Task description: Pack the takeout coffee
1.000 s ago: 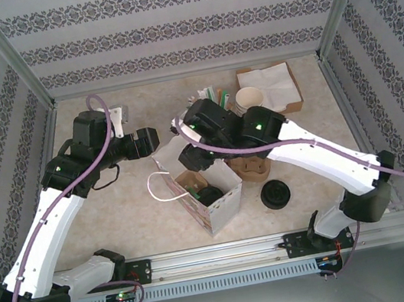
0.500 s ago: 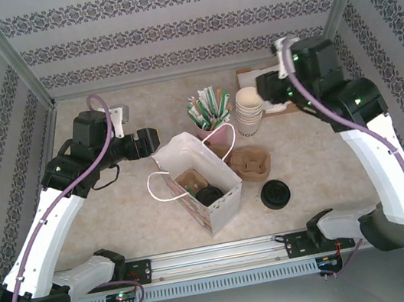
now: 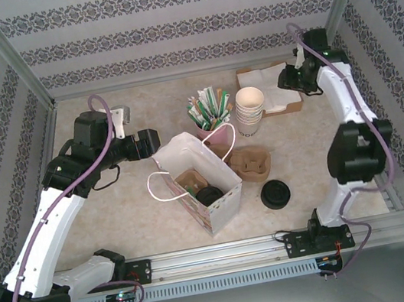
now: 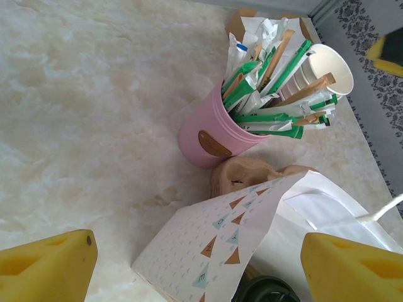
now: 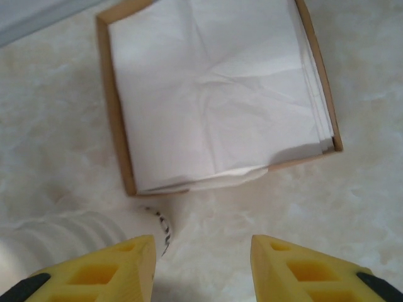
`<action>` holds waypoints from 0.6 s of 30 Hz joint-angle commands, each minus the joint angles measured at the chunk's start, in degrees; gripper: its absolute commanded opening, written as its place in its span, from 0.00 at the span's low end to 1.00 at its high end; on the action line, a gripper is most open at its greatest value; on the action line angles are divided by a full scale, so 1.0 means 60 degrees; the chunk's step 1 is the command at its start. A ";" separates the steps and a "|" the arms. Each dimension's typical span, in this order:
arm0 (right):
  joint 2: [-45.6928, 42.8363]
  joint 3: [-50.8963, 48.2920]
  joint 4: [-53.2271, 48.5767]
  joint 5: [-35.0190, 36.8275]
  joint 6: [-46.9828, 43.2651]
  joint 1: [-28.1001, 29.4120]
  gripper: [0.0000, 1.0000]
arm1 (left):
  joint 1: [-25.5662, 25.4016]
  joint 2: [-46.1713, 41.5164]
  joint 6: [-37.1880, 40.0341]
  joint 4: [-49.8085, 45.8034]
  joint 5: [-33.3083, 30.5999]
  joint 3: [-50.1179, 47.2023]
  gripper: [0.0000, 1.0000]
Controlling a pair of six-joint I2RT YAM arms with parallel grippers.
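My right gripper [image 5: 203, 261] hangs, fingers spread and empty, above the napkin tray [image 5: 114, 126]; I'd pinch one napkin [image 5: 214, 88] at its near edge. My left gripper [image 4: 198, 270] is likewise spread and empty.

One each: bag [image 3: 219, 206], lidded cup [image 3: 209, 195], cup stack [image 3: 250, 108], napkin box [image 5: 115, 113], pink holder [image 4: 201, 135], lid pile [image 3: 275, 194]

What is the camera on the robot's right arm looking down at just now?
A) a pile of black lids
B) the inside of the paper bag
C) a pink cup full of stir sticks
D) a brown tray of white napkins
D: the right wrist view shows a shallow brown tray holding white napkins, lying just beyond the open right end effector.
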 commanded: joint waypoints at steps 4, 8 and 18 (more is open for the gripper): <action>0.1612 0.1392 -0.0232 -0.0236 -0.0332 0.0122 0.45 | -0.0114 0.0114 0.0328 -0.0269 0.0329 -0.0094 0.84; 0.2423 0.1997 -0.0618 0.0250 -0.0584 0.0306 0.46 | -0.0111 0.0285 0.0508 -0.0404 0.0616 0.0046 0.83; 0.3734 0.2830 -0.1010 0.0829 -0.1105 0.0515 0.46 | -0.0113 0.0464 0.0915 -0.0862 0.0935 0.0464 0.80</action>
